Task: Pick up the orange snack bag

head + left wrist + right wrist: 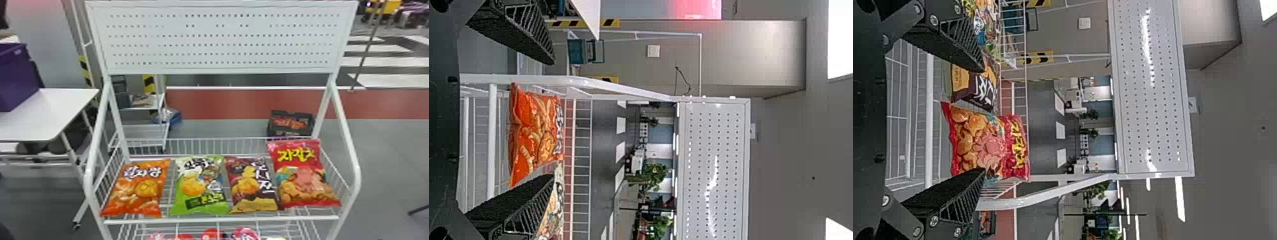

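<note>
The orange snack bag (139,188) lies at the left end of the wire shelf, face up. In the left wrist view the orange bag (534,135) shows beyond the fingers of my left gripper (554,120), which stands open with nothing between its fingers; the bag is farther off, untouched. My right gripper (984,120) is open too, facing the red snack bag (985,142) at the shelf's other end and holding nothing.
Right of the orange bag lie a green bag (201,188), a dark brown bag (252,188) and a red bag (303,178). White posts (343,127) and a front rail (220,220) frame the shelf. A white table (48,111) stands to the left.
</note>
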Controlling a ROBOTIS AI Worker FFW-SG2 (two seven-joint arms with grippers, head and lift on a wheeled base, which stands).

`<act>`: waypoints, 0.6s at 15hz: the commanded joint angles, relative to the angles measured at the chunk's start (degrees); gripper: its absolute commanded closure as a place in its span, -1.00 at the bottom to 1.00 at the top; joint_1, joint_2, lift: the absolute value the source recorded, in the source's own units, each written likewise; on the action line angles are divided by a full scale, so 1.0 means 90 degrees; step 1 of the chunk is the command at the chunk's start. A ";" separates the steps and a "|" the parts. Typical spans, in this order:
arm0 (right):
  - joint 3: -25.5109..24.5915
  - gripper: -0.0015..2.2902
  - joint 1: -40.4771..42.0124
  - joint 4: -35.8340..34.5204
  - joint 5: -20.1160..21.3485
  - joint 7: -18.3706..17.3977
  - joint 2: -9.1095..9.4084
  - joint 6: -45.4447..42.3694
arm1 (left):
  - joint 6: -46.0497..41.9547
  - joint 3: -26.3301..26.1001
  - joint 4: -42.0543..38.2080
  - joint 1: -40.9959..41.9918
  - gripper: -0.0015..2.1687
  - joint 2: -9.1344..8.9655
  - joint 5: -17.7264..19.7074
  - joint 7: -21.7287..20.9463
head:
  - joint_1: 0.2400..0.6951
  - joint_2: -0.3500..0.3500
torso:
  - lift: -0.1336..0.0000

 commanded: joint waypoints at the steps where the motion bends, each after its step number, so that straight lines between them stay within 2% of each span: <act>1: 0.0002 -0.83 0.0000 0.0000 -0.0006 0.0000 0.0000 -0.0007 | 0.0020 -0.0010 0.0009 -0.0044 -0.93 0.0000 0.0000 -0.0011 | 0.14 0.00 | 1.00; 5: 0.0011 -0.83 0.0000 0.0010 0.0004 0.0010 0.0019 -0.0007 | 0.0332 -0.0137 0.0136 -0.0396 -0.93 0.0039 0.0039 -0.0050 | 0.14 0.00 | 1.00; 9: 0.0050 -0.83 -0.0020 0.0068 0.0013 0.0010 0.0019 -0.0027 | 0.0703 -0.0547 0.0566 -0.1353 -0.92 0.0049 0.0166 -0.0050 | 0.14 0.00 | 1.00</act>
